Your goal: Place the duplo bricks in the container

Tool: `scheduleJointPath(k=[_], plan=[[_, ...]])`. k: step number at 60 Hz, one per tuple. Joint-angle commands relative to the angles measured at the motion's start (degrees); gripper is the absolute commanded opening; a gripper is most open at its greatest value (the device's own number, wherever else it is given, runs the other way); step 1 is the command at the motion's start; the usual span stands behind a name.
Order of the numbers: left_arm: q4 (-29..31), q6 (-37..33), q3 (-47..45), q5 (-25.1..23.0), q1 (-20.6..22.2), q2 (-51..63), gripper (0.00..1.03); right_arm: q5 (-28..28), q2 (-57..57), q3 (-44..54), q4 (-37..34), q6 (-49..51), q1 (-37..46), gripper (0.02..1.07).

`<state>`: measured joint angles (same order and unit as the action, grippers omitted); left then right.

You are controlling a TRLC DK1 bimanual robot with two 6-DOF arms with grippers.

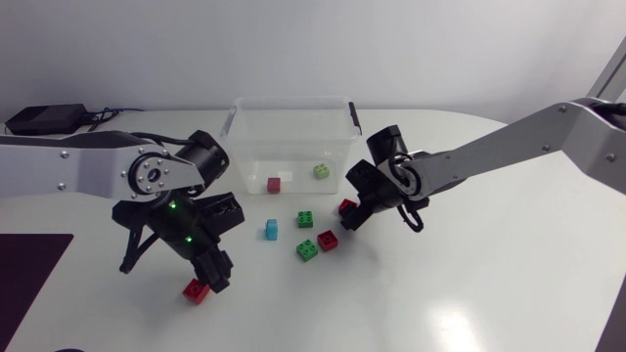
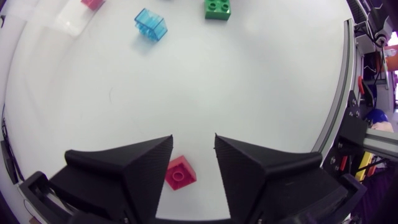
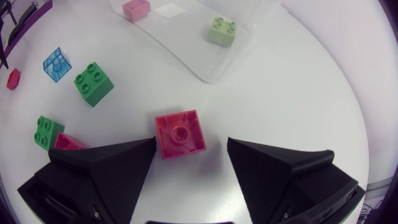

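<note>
My left gripper (image 2: 193,140) hangs open over a small red brick (image 2: 180,172) that lies between its fingers, close to one of them; in the head view this red brick (image 1: 197,290) is at the front left. My right gripper (image 3: 191,143) is open around another red brick (image 3: 180,134), which lies against one finger and apart from the other, just in front of the clear container (image 1: 235,122). A pink brick (image 1: 275,183) and a pale green brick (image 1: 322,171) lie inside the container.
Loose on the table between the arms are a blue brick (image 1: 271,230), two green bricks (image 1: 306,219) (image 1: 308,250) and a red brick (image 1: 328,241). A black box (image 1: 44,118) with cables sits at the back left.
</note>
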<state>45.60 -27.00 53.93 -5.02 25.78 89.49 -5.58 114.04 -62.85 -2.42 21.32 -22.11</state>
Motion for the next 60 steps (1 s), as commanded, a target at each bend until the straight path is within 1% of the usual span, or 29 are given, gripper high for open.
scheduleJointPath(k=[1, 3, 4, 7, 10, 14, 19, 23, 27, 31, 42, 49, 55, 58, 60], plan=[[2.4, -0.7, -2.3, 0.4, -2.0, 2.3, 0.74, -0.1, 1.8, 0.2, 0.4, 2.0, -0.4, 0.49], [2.7, -0.7, -2.9, 0.4, -2.7, 2.7, 0.75, -0.2, 1.8, 0.4, 0.4, 2.0, -0.5, 0.36], [2.9, -0.7, -3.1, 0.4, -2.9, 2.9, 0.75, -0.3, 1.6, 0.4, 0.4, 2.0, -0.6, 0.34], [3.4, -0.5, -3.7, 0.4, -3.4, 3.4, 0.79, -0.3, 1.3, 0.9, 0.4, 2.0, -0.7, 0.34], [3.4, -0.3, -4.4, 0.4, -4.3, 3.8, 0.80, -0.3, 0.3, 1.8, 0.6, 1.8, -0.9, 0.33], [3.2, 0.3, -5.1, 1.8, -5.0, 4.5, 0.84, -0.2, -1.3, 2.7, 0.7, 1.5, -0.9, 0.33], [3.0, 1.3, -5.2, 2.2, -6.2, 6.2, 0.84, 0.0, -4.1, 4.2, 0.5, 1.4, -0.9, 0.32], [1.3, 2.1, -5.7, 4.2, -6.6, 6.7, 0.84, 0.1, -7.5, 6.0, 0.3, 1.4, -1.0, 0.32], [0.6, 3.1, -5.9, 5.6, -6.5, 6.7, 0.83, 0.1, -11.0, 7.6, -0.5, 1.4, -1.0, 0.32], [0.4, 3.5, -6.0, 6.1, -6.1, 6.6, 0.84, 0.1, -13.5, 8.7, -1.1, 1.4, -1.0, 0.32], [1.0, 5.1, -6.2, 7.4, -4.4, 5.3, 0.83, 0.2, -17.4, 10.6, -2.4, 1.4, -1.0, 0.32], [2.9, 5.1, -6.8, 8.0, -4.6, 2.6, 0.84, 0.2, -19.3, 11.8, -2.9, 1.4, -1.3, 0.32], [3.0, 3.9, -8.4, 8.5, -4.9, 0.1, 0.84, 0.2, -20.3, 12.6, -2.9, 1.4, -1.5, 0.32], [2.6, 1.9, -9.7, 9.2, -5.0, -1.8, 0.84, 0.1, -21.0, 12.9, -3.1, 1.4, -1.6, 0.32], [2.4, -0.2, -10.8, 9.5, -5.1, -3.0, 0.87, 0.1, -21.5, 13.3, -3.3, 1.4, -1.8, 0.32]])
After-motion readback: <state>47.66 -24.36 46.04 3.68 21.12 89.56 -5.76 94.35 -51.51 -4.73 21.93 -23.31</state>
